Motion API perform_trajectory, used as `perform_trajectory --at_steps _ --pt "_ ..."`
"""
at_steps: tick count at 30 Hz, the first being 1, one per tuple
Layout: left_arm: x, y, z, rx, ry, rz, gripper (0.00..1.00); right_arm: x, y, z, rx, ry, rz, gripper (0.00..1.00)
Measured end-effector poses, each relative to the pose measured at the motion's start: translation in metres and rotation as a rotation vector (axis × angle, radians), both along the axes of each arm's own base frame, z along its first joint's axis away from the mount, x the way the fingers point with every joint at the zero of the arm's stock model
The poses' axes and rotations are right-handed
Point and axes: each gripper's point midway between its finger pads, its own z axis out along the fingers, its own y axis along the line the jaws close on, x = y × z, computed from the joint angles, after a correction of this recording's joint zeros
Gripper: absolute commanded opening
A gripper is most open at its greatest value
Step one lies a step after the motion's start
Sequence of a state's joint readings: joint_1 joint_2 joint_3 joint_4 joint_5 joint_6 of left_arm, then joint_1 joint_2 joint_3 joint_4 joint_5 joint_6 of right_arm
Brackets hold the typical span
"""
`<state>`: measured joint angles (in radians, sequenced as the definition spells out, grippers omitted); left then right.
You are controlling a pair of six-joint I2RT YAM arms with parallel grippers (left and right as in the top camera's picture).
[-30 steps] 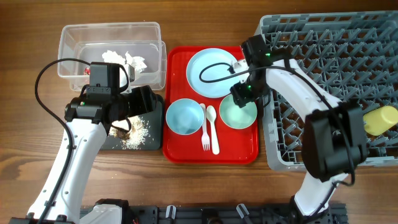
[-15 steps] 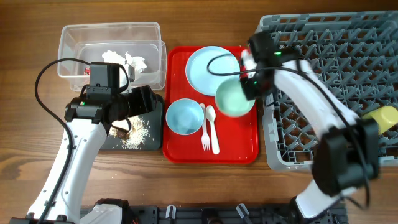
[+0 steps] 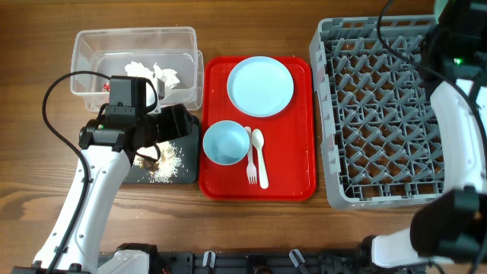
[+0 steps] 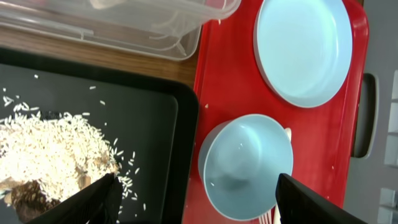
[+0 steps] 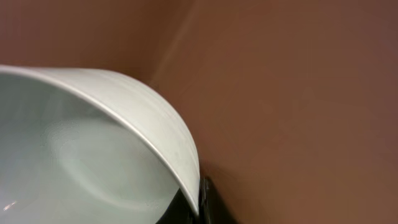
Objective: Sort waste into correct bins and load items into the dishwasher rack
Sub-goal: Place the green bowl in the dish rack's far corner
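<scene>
mint green bowl [image 5: 81, 155]: cut off left and below | black tray [image 3: 190, 171]: partly hidden under left arm [image 3: 103, 137]

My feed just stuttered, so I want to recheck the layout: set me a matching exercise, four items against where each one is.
Items:
1. plate
2. tissue pieces
3. food scraps
4. mint green bowl

Places:
A. in the black tray
B. held by the right gripper
C. on the red tray
D. in the clear tub

Pairs: 1-C, 2-D, 3-A, 4-B.
</scene>
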<state>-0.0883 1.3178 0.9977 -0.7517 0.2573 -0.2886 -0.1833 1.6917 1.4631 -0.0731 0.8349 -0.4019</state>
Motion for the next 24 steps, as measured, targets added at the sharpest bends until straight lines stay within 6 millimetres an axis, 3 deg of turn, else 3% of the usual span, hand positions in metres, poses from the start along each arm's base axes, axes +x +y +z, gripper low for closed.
perform_trajectory --at_steps 3,4,6,7,9,11,13,15,18,24 --pt "0.000 0.001 0.000 0.004 -0.002 0.002 0.80 0.005 -0.040 -0.019 -0.136 0.063 -0.171 0.04" --pt "0.001 0.001 0.000 0.005 -0.004 0.003 0.80 0.005 -0.057 -0.037 -0.177 0.118 -0.235 0.04" --pt "0.001 0.001 0.000 0.005 -0.005 0.003 0.80 0.005 -0.067 -0.058 -0.201 0.215 -0.266 0.04" --pt "0.001 0.001 0.000 0.005 -0.005 0.003 0.80 0.005 -0.077 -0.083 -0.206 0.285 -0.293 0.04" --pt "0.001 0.001 0.000 0.005 -0.005 0.003 0.80 0.009 -0.080 -0.113 -0.206 0.369 -0.296 0.04" --pt "0.003 0.001 0.001 0.004 -0.012 0.003 0.80 0.009 -0.076 -0.135 -0.190 0.438 -0.286 0.05" --pt "0.005 0.001 0.002 0.003 -0.022 0.003 0.80 0.012 -0.063 -0.145 -0.163 0.438 -0.272 0.20" --pt "0.005 0.001 0.003 0.003 -0.025 0.003 0.80 0.011 -0.048 -0.160 -0.134 0.487 -0.248 0.26" --pt "0.006 0.001 0.003 0.003 -0.027 0.003 0.80 0.009 -0.029 -0.183 -0.086 0.547 -0.205 0.51" --pt "0.006 0.001 0.003 0.003 -0.026 0.003 0.80 0.018 -0.009 -0.190 -0.048 0.549 -0.128 0.59"
